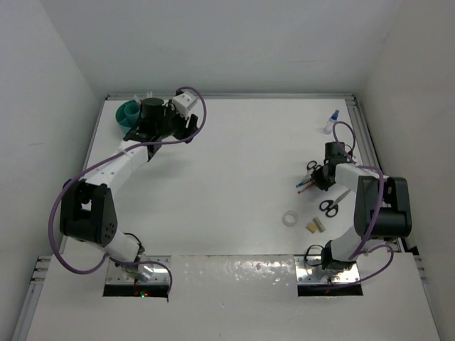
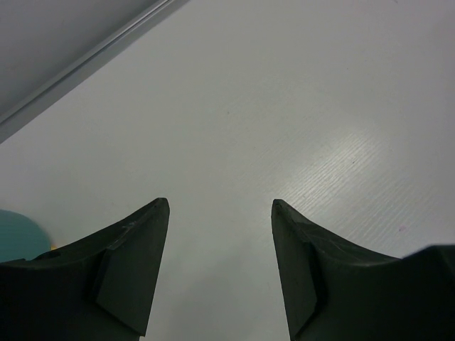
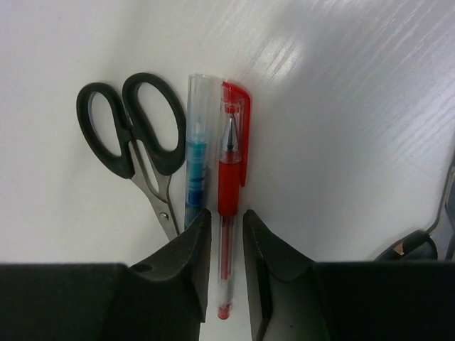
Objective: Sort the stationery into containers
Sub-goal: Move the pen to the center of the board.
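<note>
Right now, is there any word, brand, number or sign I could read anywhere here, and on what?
No text can be read in any view.
The red pen: no print shows on barrel or cap.
The blue pen: no print shows.
The scissors: no mark on handles or blades.
The bottle: too small to tell whether it bears a label.

My fingers are black. Red pen; blue pen, clear barrel; scissors with 2 black handles; teal pot, far-left corner.
</note>
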Action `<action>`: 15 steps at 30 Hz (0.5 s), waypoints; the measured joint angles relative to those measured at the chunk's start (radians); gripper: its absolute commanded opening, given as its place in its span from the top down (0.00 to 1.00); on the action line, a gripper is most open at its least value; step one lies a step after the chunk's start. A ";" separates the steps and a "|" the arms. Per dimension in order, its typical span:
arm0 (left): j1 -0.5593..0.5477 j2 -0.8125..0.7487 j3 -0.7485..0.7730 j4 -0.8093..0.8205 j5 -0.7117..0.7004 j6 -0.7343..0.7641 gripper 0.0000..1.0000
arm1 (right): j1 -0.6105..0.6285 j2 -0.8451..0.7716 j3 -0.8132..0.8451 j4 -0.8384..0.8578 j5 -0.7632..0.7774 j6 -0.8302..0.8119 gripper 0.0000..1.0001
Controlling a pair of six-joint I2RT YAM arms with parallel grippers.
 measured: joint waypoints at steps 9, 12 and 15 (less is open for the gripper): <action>0.000 0.000 0.000 0.016 -0.015 0.000 0.42 | -0.035 -0.007 -0.016 0.023 -0.002 0.037 0.72; 0.000 0.000 0.005 0.030 -0.022 0.000 0.42 | -0.037 -0.009 -0.013 0.007 0.010 0.034 0.71; 0.000 0.000 0.012 0.040 -0.026 0.000 0.42 | -0.038 -0.008 -0.005 -0.015 0.021 0.019 0.70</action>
